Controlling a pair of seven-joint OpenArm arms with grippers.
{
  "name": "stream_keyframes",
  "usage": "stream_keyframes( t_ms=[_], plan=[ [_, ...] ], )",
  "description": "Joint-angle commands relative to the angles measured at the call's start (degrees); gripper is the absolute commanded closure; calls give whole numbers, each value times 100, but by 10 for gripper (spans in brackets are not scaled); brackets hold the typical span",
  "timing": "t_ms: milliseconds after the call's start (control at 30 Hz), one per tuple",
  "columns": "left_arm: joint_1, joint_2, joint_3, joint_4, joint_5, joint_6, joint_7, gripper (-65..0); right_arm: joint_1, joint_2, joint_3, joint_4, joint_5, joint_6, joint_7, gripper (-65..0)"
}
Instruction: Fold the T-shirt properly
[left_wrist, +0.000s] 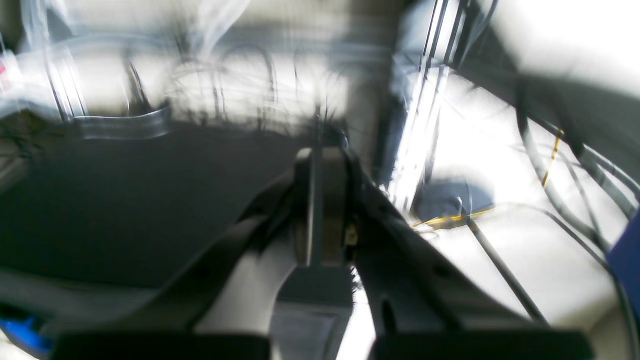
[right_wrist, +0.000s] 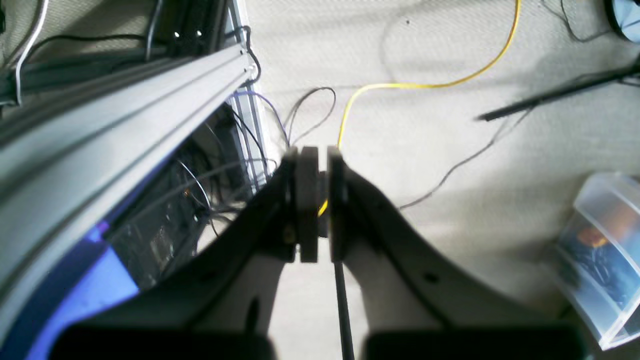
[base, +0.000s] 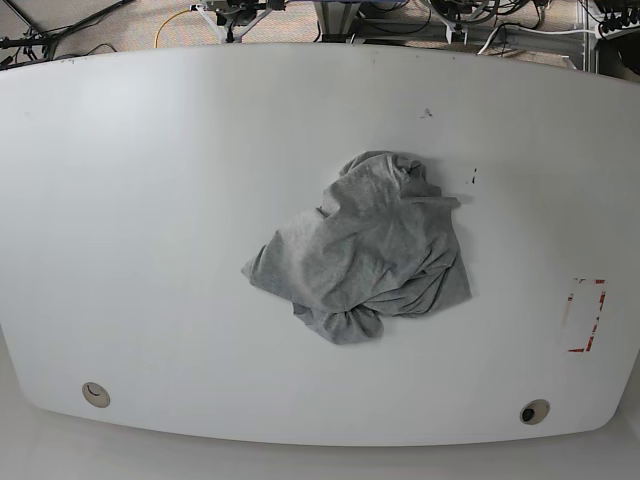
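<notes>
**Both grippers pressed together and holding nothing; T-shirt crumpled on the table**

The left gripper (left_wrist: 320, 170) has its two fingers pressed together, with nothing between them. Its picture is strongly blurred. Beyond the tips there is only a dark surface and smeared cables, and to the right of the fingers a bright floor with a black cable (left_wrist: 500, 270); more cannot be made out.

The right gripper (right_wrist: 318, 165) is also closed, with only a thin slit between the pads, and it pinches nothing. It hangs over a beige carpet. A yellow cable (right_wrist: 425, 85) runs ahead of the tips, an aluminium rail (right_wrist: 125, 115) lies to their left, and a clear plastic box (right_wrist: 600, 250), cut off by the edge, is far to the right.

Both grippers are seen in the base view. There the grey T-shirt (base: 365, 250) lies in a crumpled heap near the middle of the white table (base: 150, 200), apart from both grippers. Its lettering is hidden in the folds.
</notes>
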Motion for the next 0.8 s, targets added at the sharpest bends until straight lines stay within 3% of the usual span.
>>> stream_keyframes(
  t_ms=[0,767],
  plan=[
    [-251,9,82,-513,40,1,9,-18,67,-5,-13,-150,11,-26,-19,-24],
    [-178,-31,-772,-194,35,-17,6,-29,122,-6,-19,-256,22,-1,91,-21]
  ],
)
